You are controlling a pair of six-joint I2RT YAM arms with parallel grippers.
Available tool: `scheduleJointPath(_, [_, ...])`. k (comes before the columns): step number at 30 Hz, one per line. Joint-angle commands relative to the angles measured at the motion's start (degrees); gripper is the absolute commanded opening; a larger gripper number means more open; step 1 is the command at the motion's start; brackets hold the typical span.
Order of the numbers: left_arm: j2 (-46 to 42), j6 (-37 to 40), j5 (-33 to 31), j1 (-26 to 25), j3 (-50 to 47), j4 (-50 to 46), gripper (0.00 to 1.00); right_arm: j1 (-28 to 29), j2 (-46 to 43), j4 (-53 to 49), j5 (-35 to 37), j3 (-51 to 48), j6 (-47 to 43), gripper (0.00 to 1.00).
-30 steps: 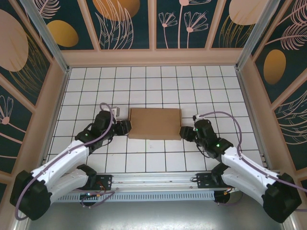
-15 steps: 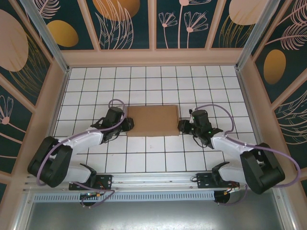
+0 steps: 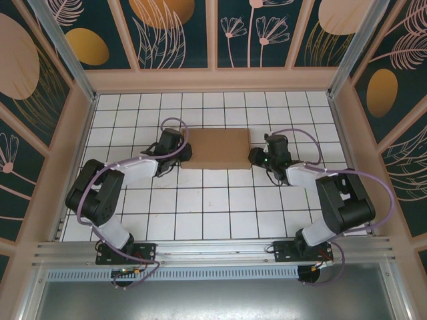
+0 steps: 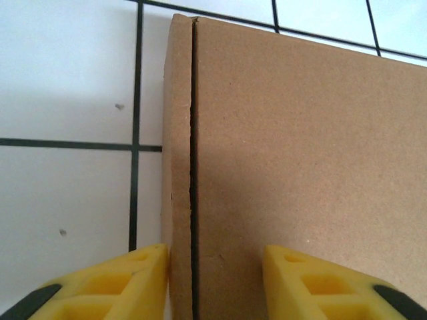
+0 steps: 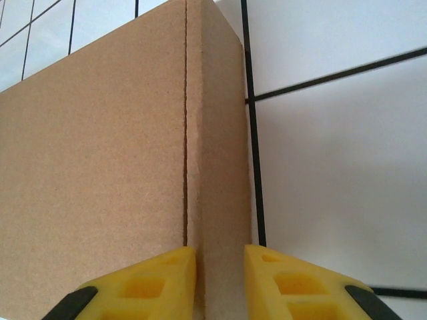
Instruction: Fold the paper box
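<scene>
One closed paper box [image 3: 217,149] lies toward the counter's [image 3: 213,213] far edge. Two pincers sit at its ends: the left pincer [image 3: 185,153] is wide and the right pincer [image 3: 253,157] is narrow.

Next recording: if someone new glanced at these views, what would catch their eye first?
A closed, flat plain brown cardboard box lies mid-table on the white black-gridded tabletop. The left tool is at its left end and the right tool at its right end. In both wrist views, yellow fingers flank the box's end edge, where a thin dark seam runs.
</scene>
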Motion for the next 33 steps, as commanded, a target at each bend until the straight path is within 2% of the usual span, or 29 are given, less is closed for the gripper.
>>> scheduleJointPath(1, [0.70,2.05,-1.31,0.74,2.08,-1.77,0.47,-0.43,3.09,-1.39,0.71,2.70,-1.93,0.27])
scheduleJointPath(4, [0.18,2.13,-0.46,1.04,2.63,-1.67,0.55,-0.47,3.53,-2.37,1.15,4.19,-2.21,0.31])
scheduleJointPath(6, [-1.19,2.02,0.45,1.03,2.76,-1.62,0.59,-0.47,1.78,-3.69,2.12,5.05,-2.39,0.41])
scheduleJointPath(9, [-5.51,3.50,-1.85,1.03,3.96,-3.61,0.70,-0.43,-3.36,-5.55,4.08,6.17,-2.73,0.56])
scheduleJointPath(10, [-7.63,4.58,-2.68,1.05,4.42,-4.46,0.95,-0.37,-5.52,-6.12,4.86,6.59,-3.12,0.64])
scheduleJointPath(11, [-9.37,5.63,-3.03,0.97,5.07,-5.45,0.99,-0.39,-7.33,-6.73,5.69,7.10,-3.47,0.73])
scheduleJointPath(12, [-11.66,6.96,-3.32,1.03,5.26,-6.76,0.99,-0.39,-9.85,-7.38,6.31,7.71,-3.88,0.98])
scheduleJointPath(14, [-16.46,9.44,-4.77,1.03,7.40,-8.74,0.99,0.31,-15.01,-7.43,5.39,8.57,-7.60,0.99])
scheduleJointPath(17, [-25.93,13.20,-9.99,1.04,4.42,-5.62,0.99,2.82,-22.96,-7.00,12.17,8.65,-13.10,0.99])
scheduleJointPath(20, [-35.67,14.50,-20.88,1.03,-4.96,8.92,0.99,3.25,-28.91,-3.06,23.14,5.62,-11.74,0.99])
scheduleJointPath(22, [-39.72,16.28,-28.66,1.03,-12.26,22.16,0.99,3.13,-32.55,2.29,26.78,2.22,-10.56,0.99])
scheduleJointPath(24, [-40.59,25.31,-31.52,1.03,-20.54,35.32,0.99,3.22,-34.25,9.50,24.46,-2.03,-16.23,0.99])
scheduleJointPath(25, [-39.98,29.63,-32.17,1.03,-23.46,38.88,0.99,3.22,-34.24,11.58,24.35,-3.48,-19.40,0.99])
scheduleJointPath(27, [-36.78,39.44,-31.82,1.15,-26.89,39.18,0.99,3.20,-33.01,15.58,27.88,-6.67,-27.72,0.99])
scheduleJointPath(28, [-34.86,39.83,-34.13,1.87,-27.70,39.23,0.99,3.09,-32.10,17.35,30.63,-8.03,-31.16,0.99])
scheduleJointPath(29, [-33.25,36.87,-38.06,3.16,-29.14,39.37,0.99,2.92,-30.86,20.15,33.71,-10.05,-35.30,0.99])
scheduleJointPath(30, [-32.68,30.16,-39.65,5.16,-30.86,38.79,0.99,2.60,-29.08,23.54,36.42,-12.51,-38.66,0.99])
scheduleJointPath(32, [-31.38,25.70,-38.07,8.23,-34.92,39.52,0.99,1.52,-25.37,29.97,43.46,-16.51,-40.36,0.99])
scheduleJointPath(33, [-28.83,24.98,-41.04,8.50,-35.53,40.05,0.99,0.54,-23.49,32.18,44.58,-18.27,-41.17,0.99])
